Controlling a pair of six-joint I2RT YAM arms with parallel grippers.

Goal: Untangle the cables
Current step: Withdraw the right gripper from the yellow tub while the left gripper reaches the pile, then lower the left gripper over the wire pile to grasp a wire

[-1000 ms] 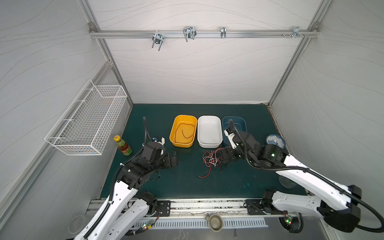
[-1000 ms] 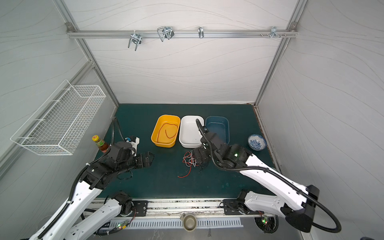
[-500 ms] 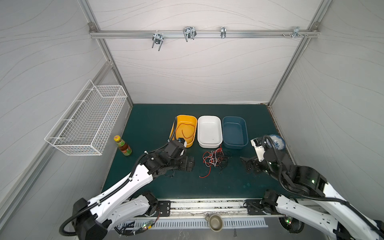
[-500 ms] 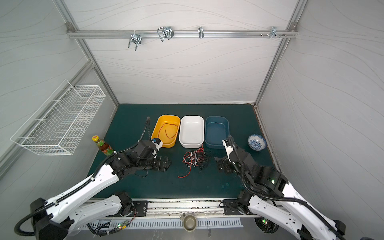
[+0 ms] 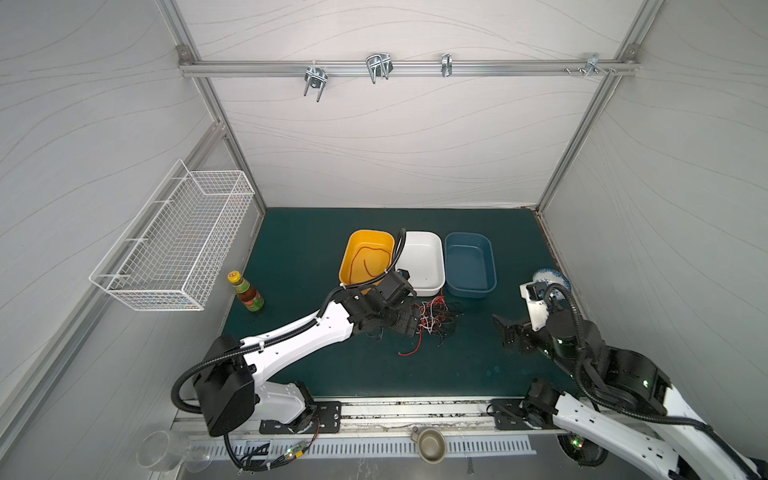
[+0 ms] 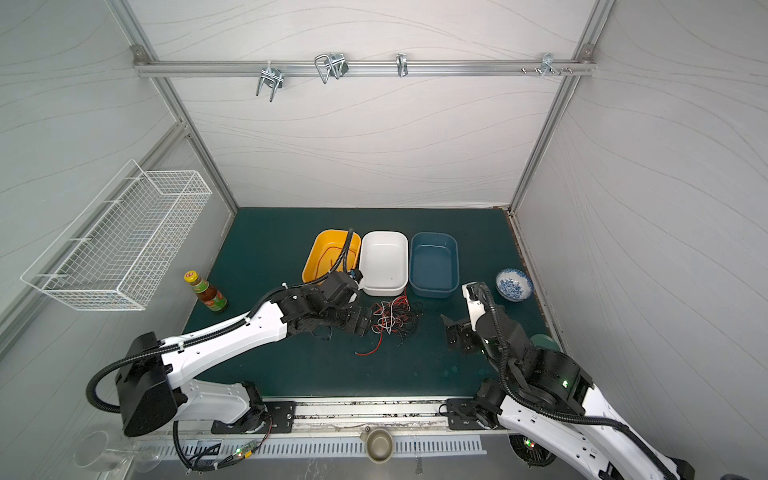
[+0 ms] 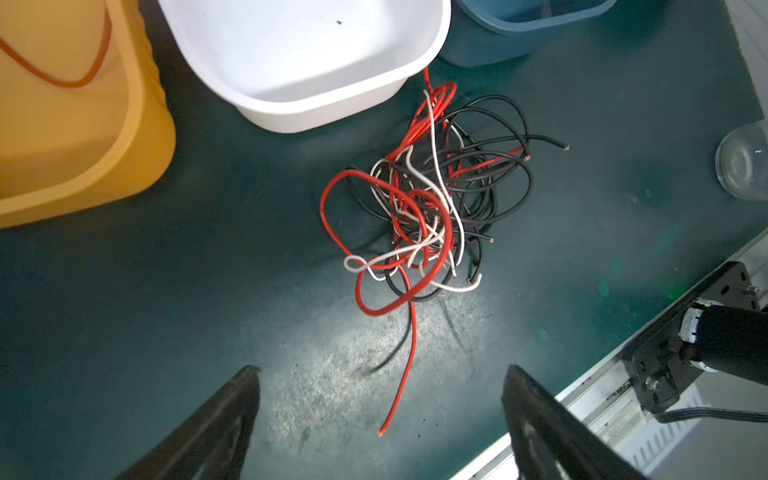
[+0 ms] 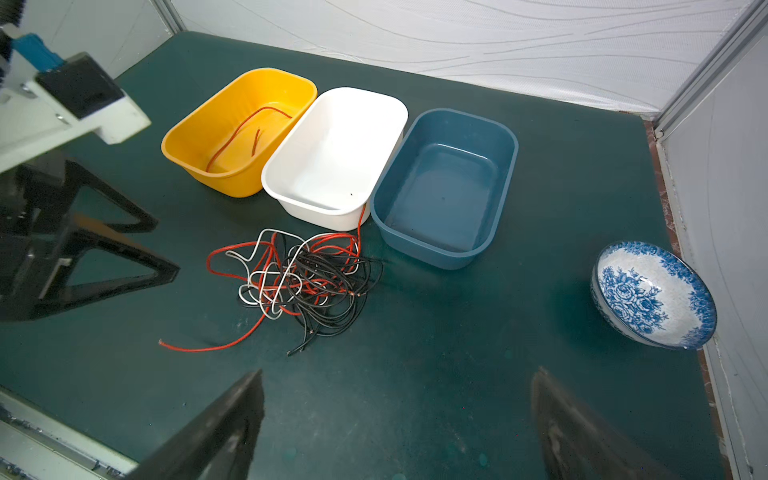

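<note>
— Swinging in from the side, the left claw (image 5: 415, 321) now hangs beside the cables (image 5: 436, 318); the right claw (image 5: 505, 330) has backed away.
— Both spread wide, empty. Tangle sits before the white tub (image 5: 428, 237), handy for sorting: one red wire (image 8: 257, 141) lies in the yellow tub (image 5: 372, 232).

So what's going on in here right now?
The left pincer hovers open just short of the tangle of cables on the mat, holding nothing. The right pincer is open too, well apart from the tangle. One red cable lies in the yellow bin.
</note>
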